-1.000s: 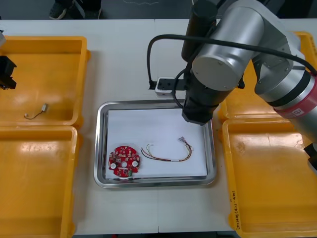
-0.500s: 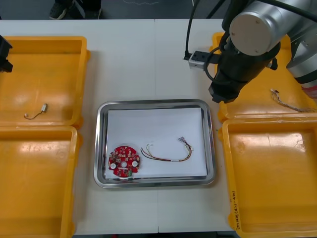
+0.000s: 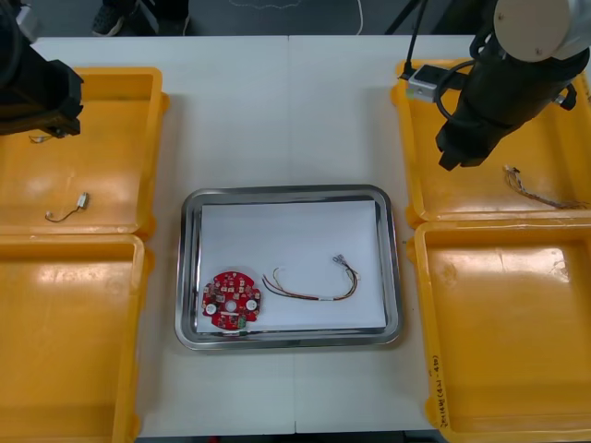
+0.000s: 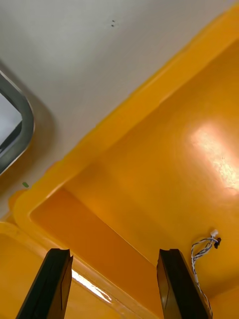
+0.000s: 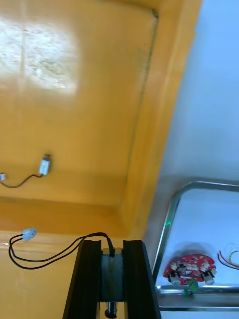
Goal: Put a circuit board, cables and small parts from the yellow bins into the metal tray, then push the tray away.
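Cables stage: left hand (image 5: pixel 112 254) pinching black cable (image 5: pixel 74 243) needs the metal tray (image 3: pixel 187 268) next, right hand (image 4: pixel 114 256) spread near twisted cable (image 4: pixel 201 249).

The tray (image 3: pixel 289 191) sits mid-tabletop (image 3: pixel 277 111) between bins (image 3: pixel 499 332). Inside it, the circuit board (image 3: pixel 232 300) lies left of a cable (image 3: pixel 314 288). A small part (image 3: pixel 81 199) lies in the far left bin (image 3: pixel 111 120).

Overhead front, 2 close wrists share tray (image 3: pixel 182 277).

Table (image 3: pixel 277 111): yellow bins (image 3: pixel 102 148), metal tray (image 3: pixel 188 277) btwn.
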{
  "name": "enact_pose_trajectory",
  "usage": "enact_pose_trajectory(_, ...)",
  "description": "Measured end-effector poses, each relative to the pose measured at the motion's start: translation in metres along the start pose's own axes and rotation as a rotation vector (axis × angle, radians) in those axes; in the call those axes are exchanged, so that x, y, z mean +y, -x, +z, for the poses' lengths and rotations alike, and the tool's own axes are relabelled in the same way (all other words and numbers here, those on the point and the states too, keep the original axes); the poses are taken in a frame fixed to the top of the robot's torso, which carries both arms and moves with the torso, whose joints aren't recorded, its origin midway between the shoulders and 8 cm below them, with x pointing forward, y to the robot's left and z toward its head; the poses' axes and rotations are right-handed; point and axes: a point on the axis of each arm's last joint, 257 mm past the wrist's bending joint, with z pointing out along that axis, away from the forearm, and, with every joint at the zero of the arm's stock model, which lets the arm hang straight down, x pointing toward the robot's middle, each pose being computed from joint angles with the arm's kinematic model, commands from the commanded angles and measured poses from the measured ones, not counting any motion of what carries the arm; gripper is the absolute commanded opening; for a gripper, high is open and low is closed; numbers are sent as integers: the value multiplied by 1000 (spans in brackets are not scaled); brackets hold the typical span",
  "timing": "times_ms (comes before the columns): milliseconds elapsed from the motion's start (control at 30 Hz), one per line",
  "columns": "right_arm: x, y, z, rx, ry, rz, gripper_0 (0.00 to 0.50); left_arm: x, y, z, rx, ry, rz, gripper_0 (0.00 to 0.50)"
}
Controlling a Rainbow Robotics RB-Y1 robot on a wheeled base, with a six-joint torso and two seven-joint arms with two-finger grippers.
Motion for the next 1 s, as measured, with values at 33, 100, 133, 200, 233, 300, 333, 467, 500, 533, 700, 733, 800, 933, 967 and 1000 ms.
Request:
enact_pose_trajectory(33,-3,-2,0,2,-1,10,500,-7,-3,3,3,-5,17,0)
enact_pose_trajectory(100,-10,-6,-1,6,-6,29,500,-21,-10,9,10,-11,50,0)
enact_pose_trajectory(133,-13,-8,-1,7,-7,40,500,-27,-13,12,13,-12,64,0)
enact_pose_trajectory(200,-20,-13,0,9,-6,67,500,-42,-21,20,18,-13,83,0)
enact_pose_trajectory(233,-24,-14,2,7,-4,83,500,-49,-24,24,22,-16,87,0)
enact_pose_trajectory(300,-31,-18,4,4,2,116,500,-64,-33,33,33,-22,83,0)
enact_pose_trajectory(333,-34,-19,6,3,5,131,500,-71,-37,37,42,-27,78,0)
enact_pose_trajectory(467,-48,-29,14,2,17,200,500,-99,-57,54,76,-32,60,0)
enact_pose_trajectory(500,-50,-30,16,1,19,215,500,-104,-61,58,82,-34,62,0)
enact_pose_trajectory(533,-53,-32,19,1,20,227,500,-110,-65,61,87,-36,68,0)
enact_pose_trajectory(700,-65,-39,30,-1,16,278,500,-136,-79,72,94,-46,101,0)
enact_pose_trajectory(733,-66,-40,32,-3,17,286,500,-140,-80,74,93,-45,105,0)
enact_pose_trajectory(800,-70,-41,36,-7,16,304,500,-145,-81,78,81,-36,105,0)
enact_pose_trajectory(933,-78,-48,44,-1,8,334,500,-149,-89,88,81,-28,91,0)
enact_pose_trajectory(967,-80,-51,46,4,3,342,500,-149,-91,90,85,-26,86,0)
enact_pose_trajectory(1000,-83,-54,48,9,-2,349,500,-148,-95,94,90,-23,80,0)
